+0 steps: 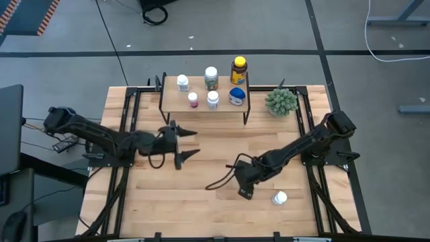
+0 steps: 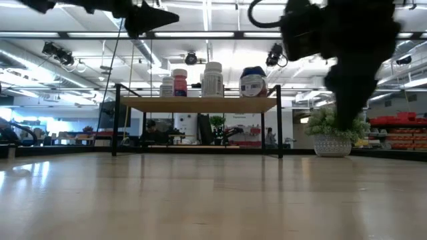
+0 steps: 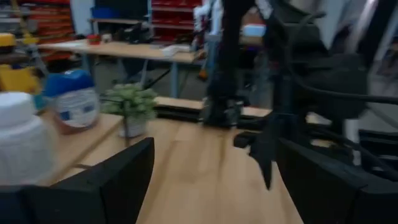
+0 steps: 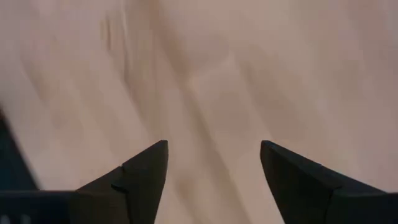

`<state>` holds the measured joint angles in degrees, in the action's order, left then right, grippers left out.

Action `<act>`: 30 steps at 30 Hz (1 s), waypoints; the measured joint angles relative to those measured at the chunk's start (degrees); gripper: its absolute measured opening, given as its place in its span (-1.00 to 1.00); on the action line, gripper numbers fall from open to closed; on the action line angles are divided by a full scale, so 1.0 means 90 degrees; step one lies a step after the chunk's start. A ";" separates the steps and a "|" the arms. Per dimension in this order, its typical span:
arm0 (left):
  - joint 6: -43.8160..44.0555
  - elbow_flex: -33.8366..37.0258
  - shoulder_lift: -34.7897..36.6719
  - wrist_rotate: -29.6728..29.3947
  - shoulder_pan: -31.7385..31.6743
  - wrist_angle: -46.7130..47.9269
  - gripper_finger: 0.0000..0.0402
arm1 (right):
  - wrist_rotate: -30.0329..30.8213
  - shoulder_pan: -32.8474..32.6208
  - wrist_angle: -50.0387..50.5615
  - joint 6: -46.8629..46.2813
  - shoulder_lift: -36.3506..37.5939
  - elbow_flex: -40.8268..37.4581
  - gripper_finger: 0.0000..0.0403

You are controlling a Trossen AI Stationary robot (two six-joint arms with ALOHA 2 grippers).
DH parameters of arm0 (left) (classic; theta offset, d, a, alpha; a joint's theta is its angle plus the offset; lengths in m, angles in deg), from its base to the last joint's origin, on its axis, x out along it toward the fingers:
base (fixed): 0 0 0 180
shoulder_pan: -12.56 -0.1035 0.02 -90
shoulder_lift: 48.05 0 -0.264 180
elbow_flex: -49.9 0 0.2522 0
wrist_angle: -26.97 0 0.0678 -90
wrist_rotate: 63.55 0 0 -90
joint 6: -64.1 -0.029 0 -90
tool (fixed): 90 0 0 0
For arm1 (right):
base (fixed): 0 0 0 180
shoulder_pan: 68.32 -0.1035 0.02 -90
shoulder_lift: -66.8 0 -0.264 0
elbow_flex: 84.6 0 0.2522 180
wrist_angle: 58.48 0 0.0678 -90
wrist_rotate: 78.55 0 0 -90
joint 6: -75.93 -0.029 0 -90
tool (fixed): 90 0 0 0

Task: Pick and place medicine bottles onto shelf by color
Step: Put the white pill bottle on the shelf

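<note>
1. On the shelf [image 1: 201, 101] at the table's far edge stand six bottles: three white-capped ones [image 1: 183, 83], [image 1: 211, 78], [image 1: 213, 99], a pink-labelled one [image 1: 193, 99], an amber bottle with a yellow cap [image 1: 238, 70] and a squat blue-lidded one [image 1: 236, 96].
2. One more white-capped bottle [image 1: 279, 198] stands on the table [image 1: 201, 181] near the front right, just beside the right gripper [image 1: 243, 189] but apart from it.
3. Right gripper points down at bare wood; its wrist view shows the fingers [image 4: 146, 174] spread apart with nothing between them.
4. Left gripper [image 1: 188, 143] hangs in front of the shelf's left half, fingers wide apart and empty, tips pointing toward the table's middle.
5. Potted green plant [image 1: 281, 101] sits right of the shelf, near its right legs.
6. Nothing lies between the bottle on the table and the shelf except the right arm itself.
7. Labels: none readable in any view; the blue-lidded bottle shows a white and blue label in the low view [image 2: 253, 83], text too small.
8. Low view shows the shelf on black legs and the plant, with the right arm in front of the plant; the bottle on the table does not show there.
9. Left wrist view shows a white bottle [image 3: 22, 146], the blue-lidded one and the plant, with the right arm beyond.
</note>
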<state>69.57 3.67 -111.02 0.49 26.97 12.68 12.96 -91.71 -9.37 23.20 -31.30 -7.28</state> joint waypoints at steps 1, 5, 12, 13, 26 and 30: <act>-0.0001 0.0144 -0.0004 0.0000 0.0097 -0.0275 0.68 | -0.0225 -0.0054 0.0249 -0.0005 0.0018 0.0074 0.32; 0.0040 0.0447 -0.0004 -0.0012 0.0382 -0.0890 0.68 | -0.0990 -0.0258 0.1270 -0.0215 0.0049 0.0536 0.46; 0.0303 0.0712 -0.0009 -0.0260 0.0633 -0.0884 0.67 | -0.1055 -0.0900 0.4020 -0.1179 0.0049 0.1713 0.64; 0.0308 0.0739 -0.0009 -0.0279 0.0650 -0.0883 0.67 | -0.0932 -0.1006 0.4249 -0.1402 0.0051 0.1819 0.65; 0.0122 0.0753 -0.0009 -0.0279 0.0831 -0.0476 0.67 | -0.0175 -0.2497 0.4363 -0.4095 0.0045 0.1555 0.83; 0.0100 0.0753 -0.0009 -0.0277 0.0892 -0.0452 0.67 | -0.0022 -0.2696 0.4023 -0.4628 0.0042 0.1417 0.85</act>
<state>70.47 10.45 -111.10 -2.00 34.99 8.61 12.76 -115.98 26.84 -18.45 -30.93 5.47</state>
